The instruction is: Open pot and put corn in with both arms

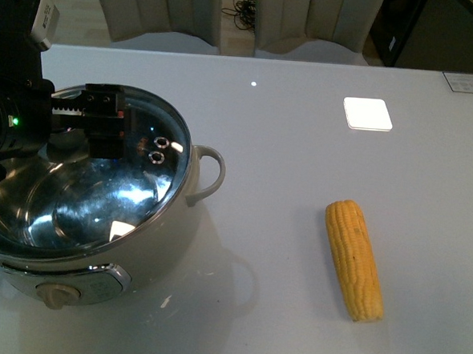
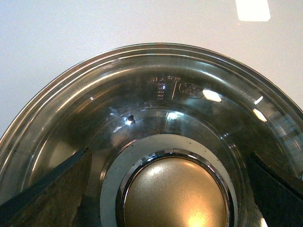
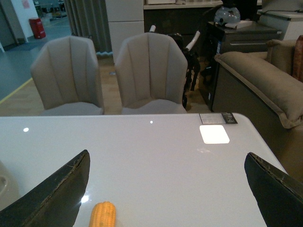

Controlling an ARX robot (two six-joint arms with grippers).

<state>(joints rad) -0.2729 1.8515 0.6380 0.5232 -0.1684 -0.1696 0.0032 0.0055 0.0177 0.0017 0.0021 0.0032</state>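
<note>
Front view: pot [image 1: 156, 244] sits at 8 o'clock on the white table [image 1: 286, 148], beige dial facing the camera, one loop handle at its 3 o'clock. Glass lid [image 1: 140, 183] looks seated on the rim, though glare makes the seating hard to judge. Left arm [image 1: 11, 123], green light on, reaches in from 9 o'clock. Left gripper [image 1: 107, 125] hangs over the lid's centre. Corn [image 1: 354, 260] lies flat at 4 o'clock on the table, well apart from the pot, tapered end toward 12 o'clock. Left wrist view: steel knob [image 2: 175, 194] of the lid lies between two black fingers [image 2: 47, 194], one at its 9 o'clock, one at its 3 o'clock. The jaws are spread wide with a clear gap to the knob on both sides, so nothing is grasped. Right wrist view: right gripper [image 3: 166, 156] is above bare table, jaws parted and empty. One end of the corn shows at 6 o'clock, between the fingers and nearer the 9 o'clock one. Two chairs [image 3: 147, 71] stand beyond the far table edge at 12 o'clock, and a sofa [image 3: 265, 80] at 2 o'clock.
</note>
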